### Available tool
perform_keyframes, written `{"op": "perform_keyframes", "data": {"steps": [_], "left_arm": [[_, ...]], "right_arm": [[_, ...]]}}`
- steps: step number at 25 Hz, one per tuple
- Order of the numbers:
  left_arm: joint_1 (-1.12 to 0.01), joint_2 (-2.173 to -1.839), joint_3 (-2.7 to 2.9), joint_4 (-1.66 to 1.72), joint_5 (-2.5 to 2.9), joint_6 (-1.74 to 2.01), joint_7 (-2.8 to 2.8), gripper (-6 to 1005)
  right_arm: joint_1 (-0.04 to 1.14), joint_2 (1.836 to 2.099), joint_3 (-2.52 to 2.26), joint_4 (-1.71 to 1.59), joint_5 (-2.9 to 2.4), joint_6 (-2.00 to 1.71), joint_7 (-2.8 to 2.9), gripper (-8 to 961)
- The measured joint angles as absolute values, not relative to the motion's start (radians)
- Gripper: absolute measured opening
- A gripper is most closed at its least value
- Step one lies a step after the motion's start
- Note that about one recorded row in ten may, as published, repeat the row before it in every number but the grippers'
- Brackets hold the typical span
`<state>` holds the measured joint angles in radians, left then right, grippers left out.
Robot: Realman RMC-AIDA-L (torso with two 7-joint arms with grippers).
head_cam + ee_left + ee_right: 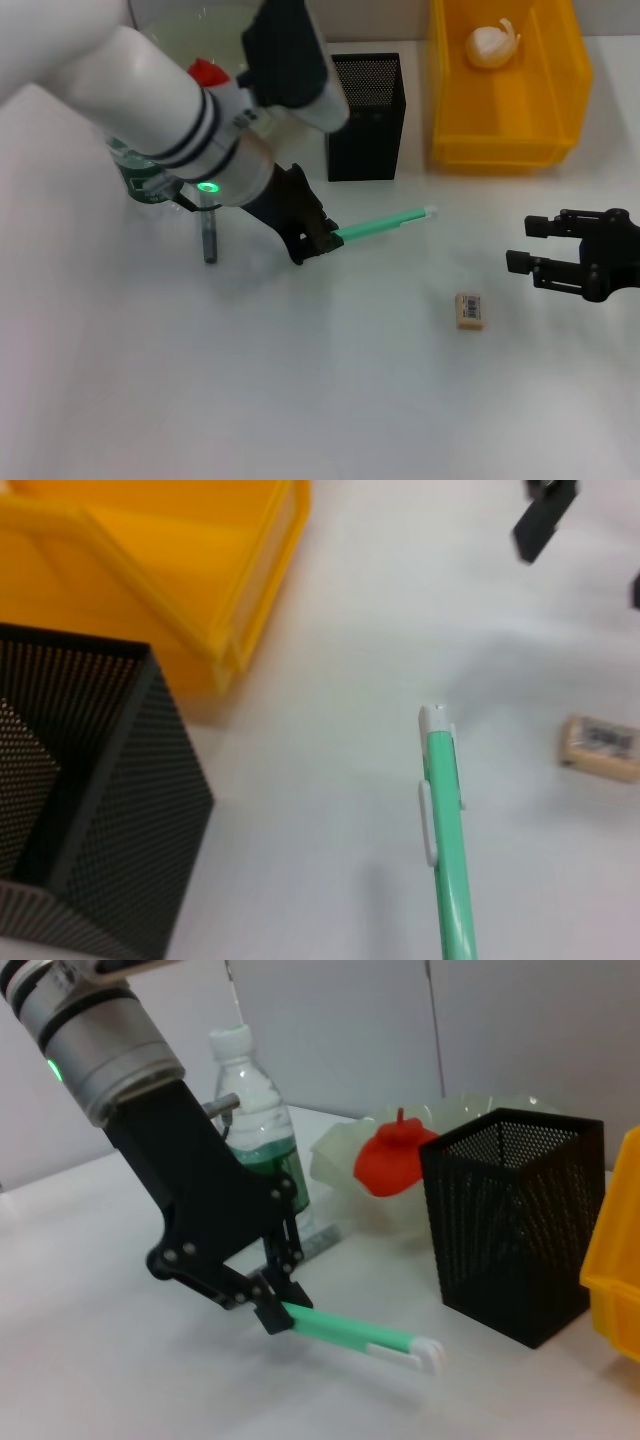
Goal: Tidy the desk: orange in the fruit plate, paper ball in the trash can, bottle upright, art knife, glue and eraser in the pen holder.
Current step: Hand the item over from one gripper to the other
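Note:
My left gripper (315,240) (275,1305) is shut on one end of the green art knife (385,222) (445,850) (350,1332), holding it low over the table in front of the black mesh pen holder (365,115) (90,780) (515,1220). The beige eraser (469,310) (600,748) lies on the table, to the right. My right gripper (522,244) hovers open beyond it. The orange (207,70) (395,1155) sits in the fruit plate (190,30) (335,1150). The paper ball (492,45) lies in the yellow trash can (500,150) (200,540). The bottle (255,1110) stands upright behind my left arm.
A thin grey stick-like item (209,240) lies on the table beside the bottle's base, left of my left gripper. The trash can stands right of the pen holder at the back. White table stretches across the front.

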<state>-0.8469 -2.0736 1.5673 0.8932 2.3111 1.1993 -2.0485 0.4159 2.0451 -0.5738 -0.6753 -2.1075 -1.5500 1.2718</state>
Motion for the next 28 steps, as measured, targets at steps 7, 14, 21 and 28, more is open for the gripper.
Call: {"op": "perform_keyframes", "data": {"steps": [7,14,21,28], "left_arm": [[-0.792,-2.069,1.408,0.938,2.252,1.414,-1.909,98],[-0.792,-2.069,1.379,0.936,2.215,1.503,-1.87,98],[-0.8,-2.07,1.377,0.939,2.196,1.522,-1.87,98],[-0.812,-2.069,1.376,0.94,2.172,1.547,-1.869,97]], "right_arm": [[0.424,2.016,-0.548,-0.683,-2.106,-1.661,1.303,590],[0.453,1.995,-0.555,-0.686,-2.106,-1.771,1.334,591],[0.472,1.997,-0.565,-0.681,-2.112,-1.787,1.326,591],[0.484,2.007,-0.609,-0.681,-2.114,-1.781,1.324,592]]}}
